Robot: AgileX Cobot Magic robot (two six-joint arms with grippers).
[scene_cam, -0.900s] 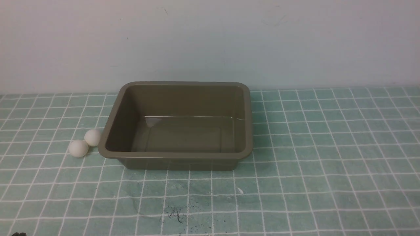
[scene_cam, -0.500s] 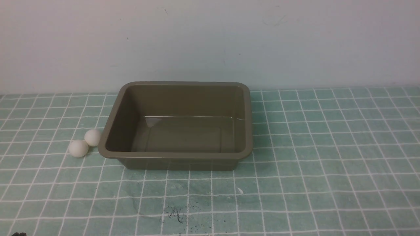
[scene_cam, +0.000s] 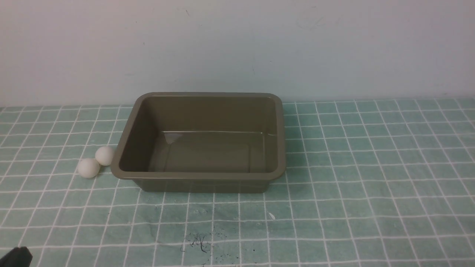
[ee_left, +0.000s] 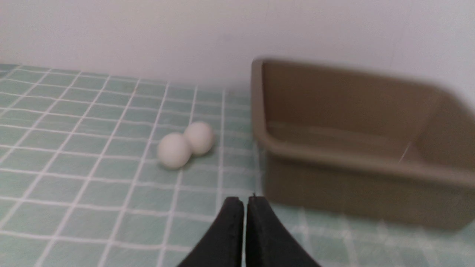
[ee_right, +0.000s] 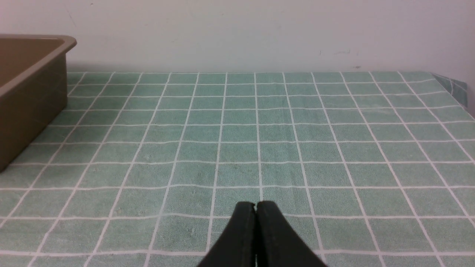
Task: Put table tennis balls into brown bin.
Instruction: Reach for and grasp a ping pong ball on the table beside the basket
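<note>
L jaws (ee_left: 245,202) closed, nothing held; R jaws (ee_right: 256,205) same. Near desk's (scene_cam: 334,222) L edge, nearer ball (scene_cam: 88,168) touches farther ball (scene_cam: 105,155), beside bin's (scene_cam: 198,175) L side. Balls prob. v. light, slick, roll easily; grip each at widest pt., gently.

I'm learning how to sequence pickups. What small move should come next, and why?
Probably bring the left gripper forward toward the nearer white ball, opening its jaws on the way. They are shut and empty, and both balls lie outside the brown bin, off its left side.
</note>
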